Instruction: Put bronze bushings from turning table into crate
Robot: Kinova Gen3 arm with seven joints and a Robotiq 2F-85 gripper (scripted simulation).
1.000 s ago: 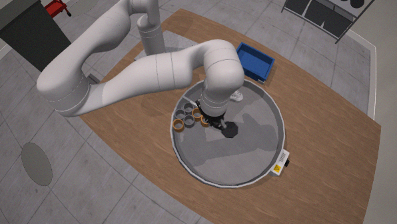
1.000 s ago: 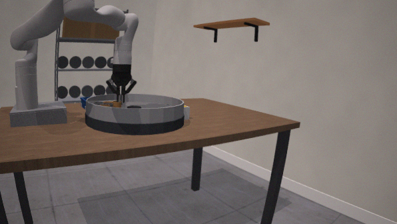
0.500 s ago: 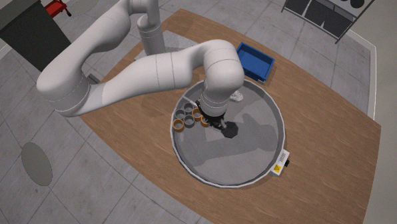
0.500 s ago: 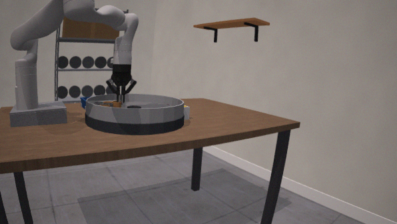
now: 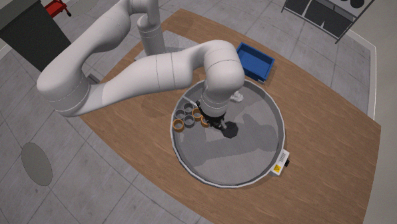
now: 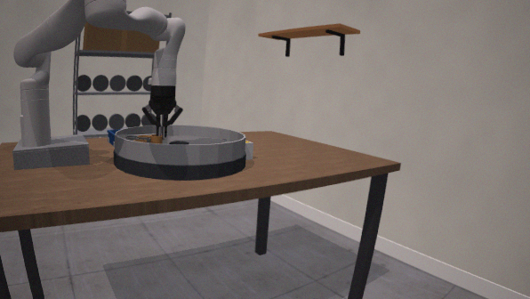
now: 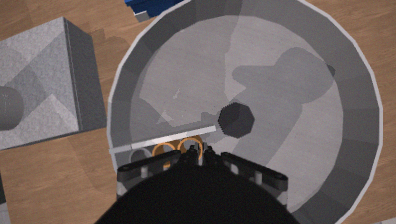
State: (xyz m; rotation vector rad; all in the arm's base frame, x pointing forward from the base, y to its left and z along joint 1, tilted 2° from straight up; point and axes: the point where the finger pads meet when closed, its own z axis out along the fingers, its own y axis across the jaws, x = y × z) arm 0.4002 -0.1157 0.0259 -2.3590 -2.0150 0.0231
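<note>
Fingers [image 5: 216, 127] [image 6: 162, 134] stand almost together, low inside the turning table [image 5: 284, 130] [image 6: 180, 153] [image 7: 380, 125]. Judged clenched on the wall of the nearest bronze bushing [image 5: 204, 125] [image 6: 156, 140] [image 7: 189, 140], one finger apparently within the ring; contact itself is hard to make out. A pinch on the rim probably suits this crowded group, needing less room than a grip around the whole ring. A second bronze bushing [image 5: 193, 114] [image 7: 164, 144] sits just beside it; a third [image 5: 178, 129] lies near the outer wall. Three steel bushings [image 5: 188, 125] stand among them and should remain. All three bronze pieces are on the turning table; the blue crate [image 5: 269, 70] [image 6: 112, 137] [image 7: 152, 7] waits outside on the desk [image 5: 333, 150] [image 6: 311, 156] [image 7: 50, 185]. Next: lift straight, clear the divider bar [image 5: 189, 99] [image 7: 170, 139] and wall, then release over the crate. Risk: an off-centre hold may let the ring tilt.

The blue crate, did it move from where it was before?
No, the blue crate sits in the same spot, just outside the turning table's rim.
</note>
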